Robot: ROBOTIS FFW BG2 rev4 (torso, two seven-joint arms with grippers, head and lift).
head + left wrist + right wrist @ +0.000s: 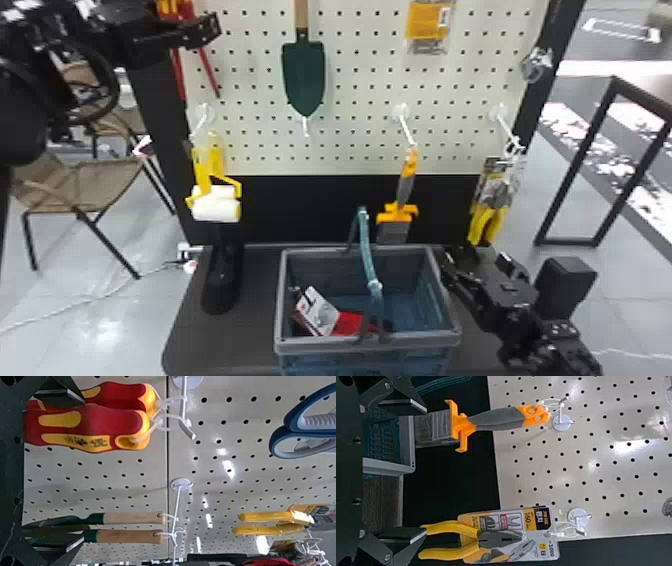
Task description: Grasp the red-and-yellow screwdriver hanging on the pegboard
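Two red-and-yellow screwdrivers [87, 429] hang side by side from a white hook [184, 413] at the pegboard's upper left corner. Their red shafts [177, 75] point down the board. My left gripper [77, 471] is raised in front of them and stands open. One of its fingers [59, 395] lies over the handles' shaft end, and the other finger [55, 542] is by a wooden-handled trowel. In the head view the left gripper [200, 25] sits right at the handles. My right gripper [452, 267] is low at the basket's right side, open and holding nothing.
On the pegboard [360, 100] hang a green trowel [302, 75], a yellow paint roller [215, 200], an orange-grey scraper [400, 200] and packaged yellow pliers [487, 210]. A grey basket [367, 345] holding a package sits on the black table. A folding chair [75, 185] stands on the left.
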